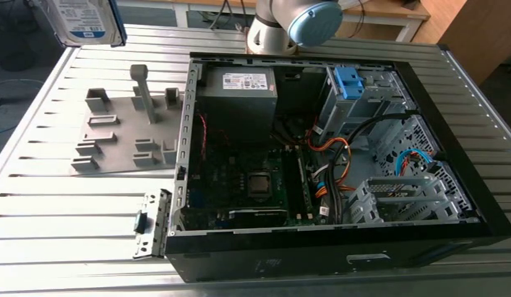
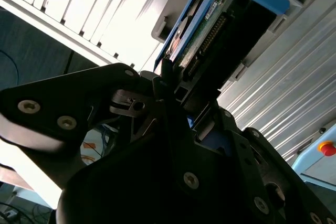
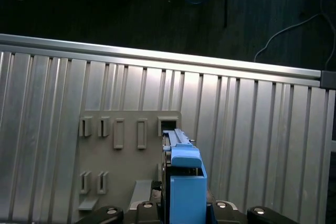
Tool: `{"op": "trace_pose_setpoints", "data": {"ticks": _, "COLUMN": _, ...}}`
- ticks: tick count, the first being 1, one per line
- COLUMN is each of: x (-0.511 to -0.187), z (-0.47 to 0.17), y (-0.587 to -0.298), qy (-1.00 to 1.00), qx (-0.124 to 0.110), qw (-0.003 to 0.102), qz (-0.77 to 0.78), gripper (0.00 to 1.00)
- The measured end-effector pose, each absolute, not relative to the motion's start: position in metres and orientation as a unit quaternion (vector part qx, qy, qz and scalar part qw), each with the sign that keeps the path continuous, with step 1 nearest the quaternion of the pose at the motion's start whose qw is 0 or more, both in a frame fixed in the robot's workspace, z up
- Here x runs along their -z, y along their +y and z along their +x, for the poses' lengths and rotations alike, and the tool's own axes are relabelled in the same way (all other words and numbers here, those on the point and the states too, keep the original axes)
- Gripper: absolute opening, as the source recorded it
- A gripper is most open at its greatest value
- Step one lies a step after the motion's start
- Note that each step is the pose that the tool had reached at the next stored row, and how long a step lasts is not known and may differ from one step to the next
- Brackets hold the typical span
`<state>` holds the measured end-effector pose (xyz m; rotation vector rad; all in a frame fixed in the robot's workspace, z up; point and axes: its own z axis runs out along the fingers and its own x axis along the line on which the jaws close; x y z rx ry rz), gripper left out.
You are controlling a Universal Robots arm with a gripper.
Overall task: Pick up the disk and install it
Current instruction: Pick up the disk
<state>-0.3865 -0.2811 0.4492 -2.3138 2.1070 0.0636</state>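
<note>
The disk (image 1: 82, 21) hangs high at the exterior view's upper left, its white-and-blue label facing out, well above the table and apart from the open computer case (image 1: 453, 185). In the second wrist view my gripper (image 2: 181, 95) is shut on the disk (image 2: 210, 24), whose green circuit board and blue carrier rails stick out past the black fingers (image 2: 168, 77). The first wrist view looks down along the disk (image 3: 184, 177) edge-on, above the grey fixture plate (image 3: 126, 156).
The grey fixture plate (image 1: 115, 142) with upright slots lies on the ribbed metal table (image 1: 57, 210), to the case's left in the exterior view. Inside the case are a grey power supply (image 1: 239, 93), a blue bracket (image 1: 348, 83) on the metal bay, and cables. The arm's base (image 1: 276, 28) stands behind.
</note>
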Motion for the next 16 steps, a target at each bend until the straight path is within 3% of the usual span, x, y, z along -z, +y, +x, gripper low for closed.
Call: {"op": "trace_pose_setpoints", "data": {"ticks": 16, "x": -0.468, "z": -0.386, "y": -0.281, "qy": 0.673, "qx": -0.02, "qw": 0.006, "qz": -0.739, "gripper": 0.36}}
